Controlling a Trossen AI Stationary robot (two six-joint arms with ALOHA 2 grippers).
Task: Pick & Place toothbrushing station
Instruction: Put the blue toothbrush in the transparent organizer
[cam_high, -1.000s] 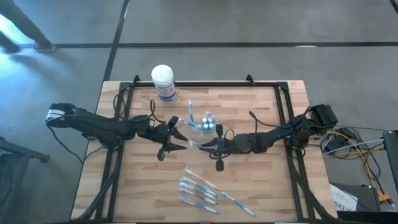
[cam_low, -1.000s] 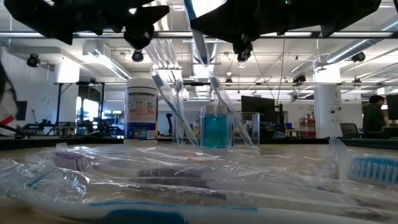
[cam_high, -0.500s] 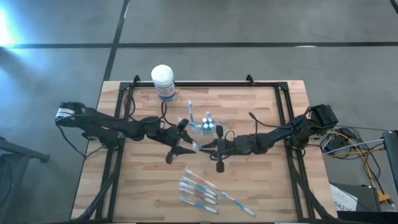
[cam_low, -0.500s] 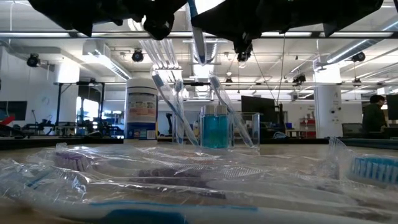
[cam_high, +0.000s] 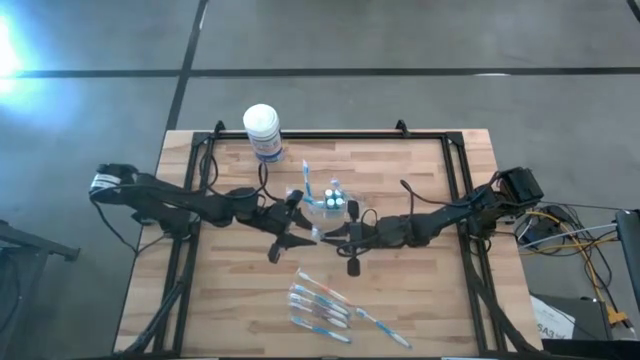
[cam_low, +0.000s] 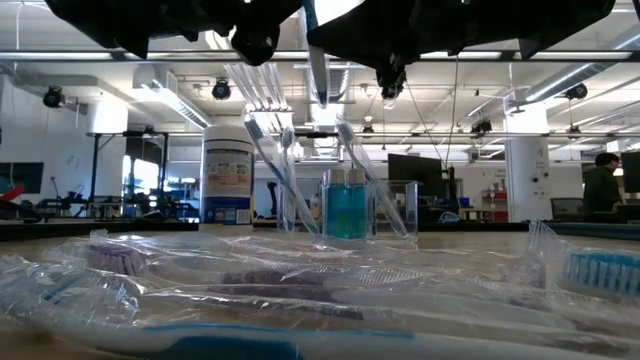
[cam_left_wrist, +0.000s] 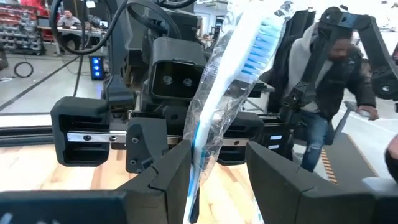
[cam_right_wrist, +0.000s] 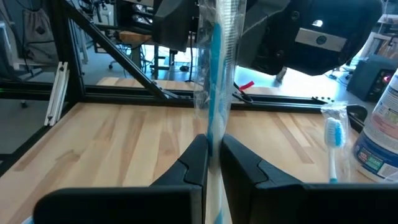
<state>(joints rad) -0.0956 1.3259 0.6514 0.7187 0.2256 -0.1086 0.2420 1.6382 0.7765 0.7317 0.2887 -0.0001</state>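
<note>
cup (cam_high: 326, 203) mid-table, tub (cam_high: 262, 133) behind it, loose toothbrushes (cam_high: 322, 306) lying nearer the front.

Grey concrete floor (cam_high: 400, 40) around wooden desk (cam_high: 420, 290). Beyond far desk edge: open hall, ceiling strip lights (cam_low: 180, 100), white pillar (cam_low: 520, 165), monitors (cam_low: 415, 170).

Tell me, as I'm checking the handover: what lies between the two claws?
A wrapped toothbrush: the right claw is shut on it, and it stands inside the open left claw. Both wrist views show this.
</note>
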